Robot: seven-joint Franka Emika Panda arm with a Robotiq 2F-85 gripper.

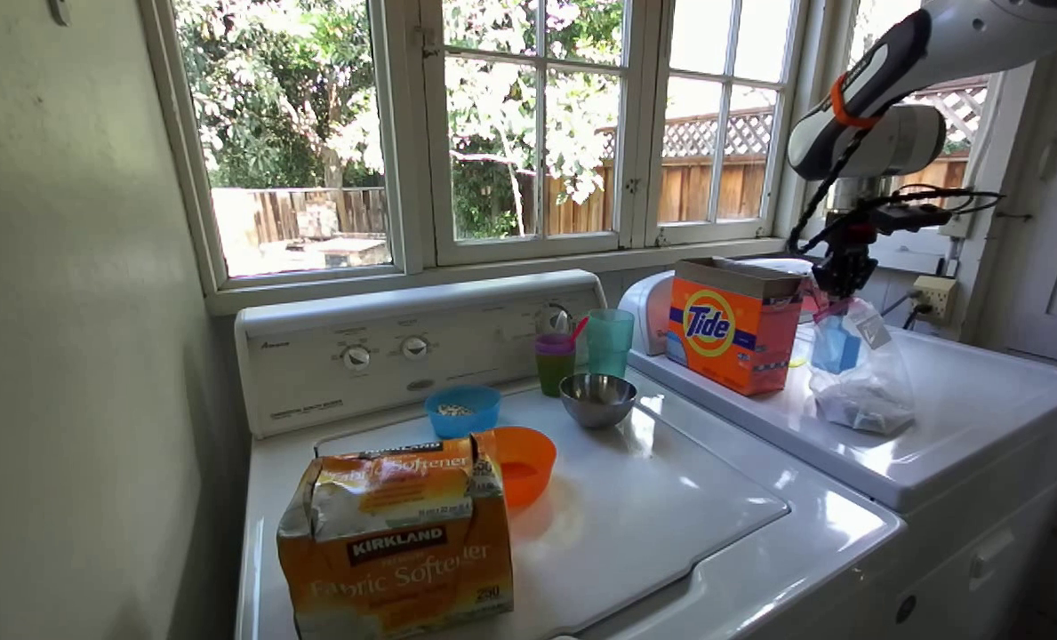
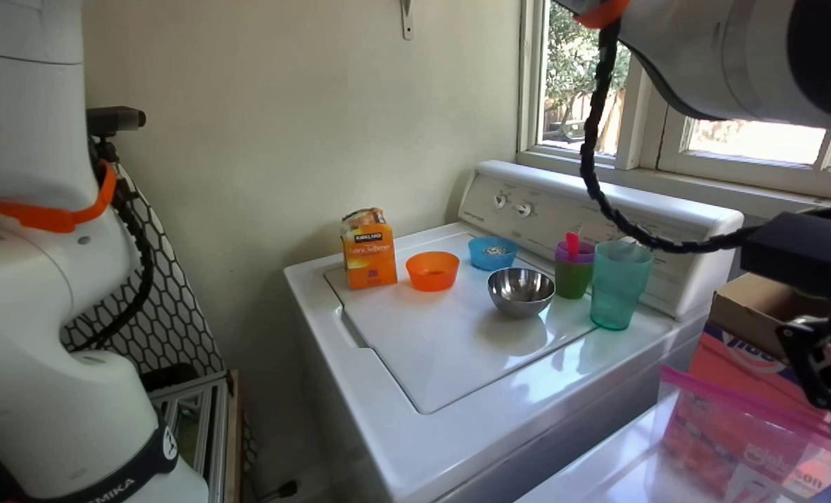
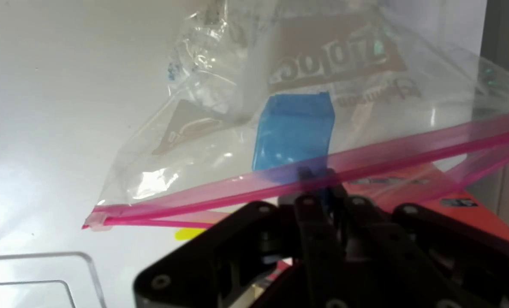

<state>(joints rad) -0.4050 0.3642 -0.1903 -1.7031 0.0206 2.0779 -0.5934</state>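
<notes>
A Kirkland fabric softener box (image 2: 370,257), its top crumpled, stands on the white washer (image 2: 401,440), near the edge of the lid (image 2: 450,363) closest to the pale side wall (image 2: 282,126). An orange bowl (image 2: 432,279) sits just beside the box, a blue bowl (image 2: 492,263) holds small pale pieces (image 2: 494,250) near the lid's back edge, and a metal bowl (image 2: 520,306) rests toward the back corner farther from the side wall. Between the metal bowl and the control panel (image 1: 484,356), a purple cup (image 2: 585,256) is nested in a green cup (image 2: 573,281), a pink utensil (image 2: 572,243) leaning out. A teal tumbler (image 2: 618,288) stands near the washer's back corner. The control panel carries 2 white dials (image 1: 415,348) near its wall end, below windows (image 1: 541,142).
</notes>
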